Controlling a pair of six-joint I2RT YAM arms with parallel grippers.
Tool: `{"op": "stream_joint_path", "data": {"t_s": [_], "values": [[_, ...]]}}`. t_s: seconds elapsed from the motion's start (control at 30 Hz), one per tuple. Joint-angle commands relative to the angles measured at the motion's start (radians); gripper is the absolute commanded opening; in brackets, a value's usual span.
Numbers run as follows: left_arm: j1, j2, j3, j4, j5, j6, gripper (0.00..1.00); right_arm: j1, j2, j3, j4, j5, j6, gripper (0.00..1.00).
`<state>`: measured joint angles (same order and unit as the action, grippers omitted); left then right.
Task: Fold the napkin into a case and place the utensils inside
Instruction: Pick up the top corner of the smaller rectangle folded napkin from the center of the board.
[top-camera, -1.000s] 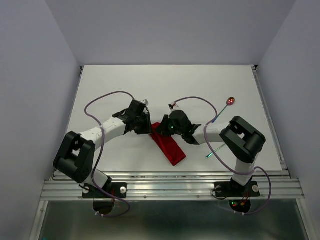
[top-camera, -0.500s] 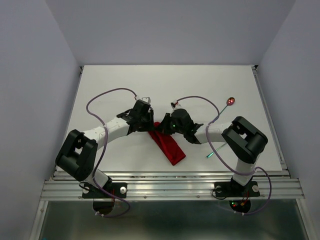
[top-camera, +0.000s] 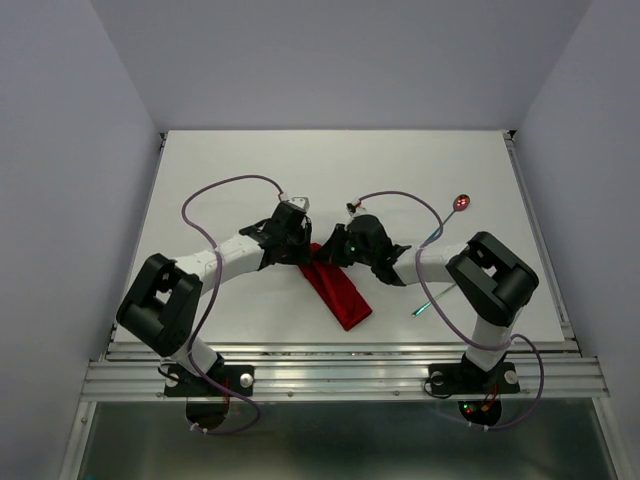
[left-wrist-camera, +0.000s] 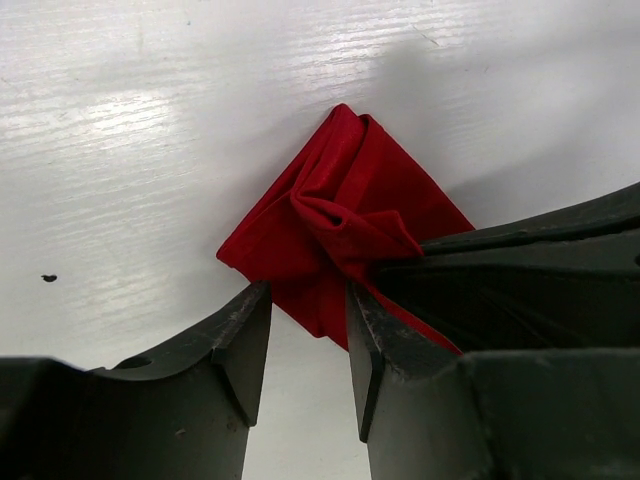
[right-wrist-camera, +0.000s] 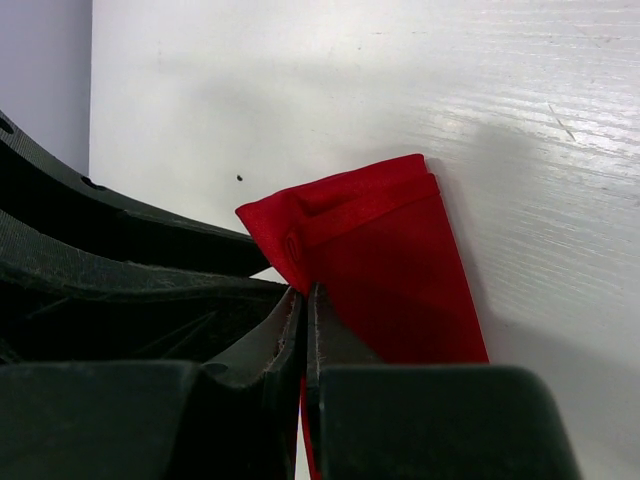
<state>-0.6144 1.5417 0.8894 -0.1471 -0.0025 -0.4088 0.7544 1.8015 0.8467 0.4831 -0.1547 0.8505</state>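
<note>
Both wrist views settle what overhead hides: right gripper (right-wrist-camera: 303, 295) pinches the napkin (right-wrist-camera: 385, 260) (left gripper (left-wrist-camera: 308, 297) spread).

Left arm (top-camera: 225, 262), right arm (top-camera: 425, 262) angled inward; left jaws parted, right jaws pinched.

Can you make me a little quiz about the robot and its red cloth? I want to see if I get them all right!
1. True or false: the spoon and the fork both lie on the table, outside the napkin.
2. What is the right gripper pinching? A: the spoon. B: the napkin. C: the fork.
3. Fill in the number: with the left gripper counted too, ___ grippers are at the far end of the napkin.

Key: 1 true. 2 B. 3 two.
</note>
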Motion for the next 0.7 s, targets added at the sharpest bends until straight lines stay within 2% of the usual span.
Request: {"op": "stream_joint_path", "data": {"t_s": [0.0,0.17,0.3,0.57,0.6,0.67], "values": [[-0.008,-0.005,0.008,0.037,-0.016,0.022,0.46,-0.013,-0.044,-0.009,0.061,-0.037,0.018,0.01],[-0.027,0.037,0.028,0.040,-0.014,0.050,0.45,-0.032,-0.034,-0.009,0.066,-0.071,0.028,0.01],[-0.042,0.081,0.048,0.040,-0.033,0.062,0.40,-0.032,-0.030,-0.009,0.074,-0.086,0.036,0.01],[-0.053,0.107,0.068,0.049,-0.076,0.054,0.39,-0.041,-0.024,-0.005,0.074,-0.105,0.035,0.01],[-0.053,0.107,0.071,0.049,-0.085,0.056,0.34,-0.041,-0.024,-0.003,0.074,-0.105,0.033,0.01],[-0.053,0.115,0.071,0.047,-0.091,0.057,0.33,-0.041,-0.025,-0.005,0.074,-0.105,0.033,0.01]]}}
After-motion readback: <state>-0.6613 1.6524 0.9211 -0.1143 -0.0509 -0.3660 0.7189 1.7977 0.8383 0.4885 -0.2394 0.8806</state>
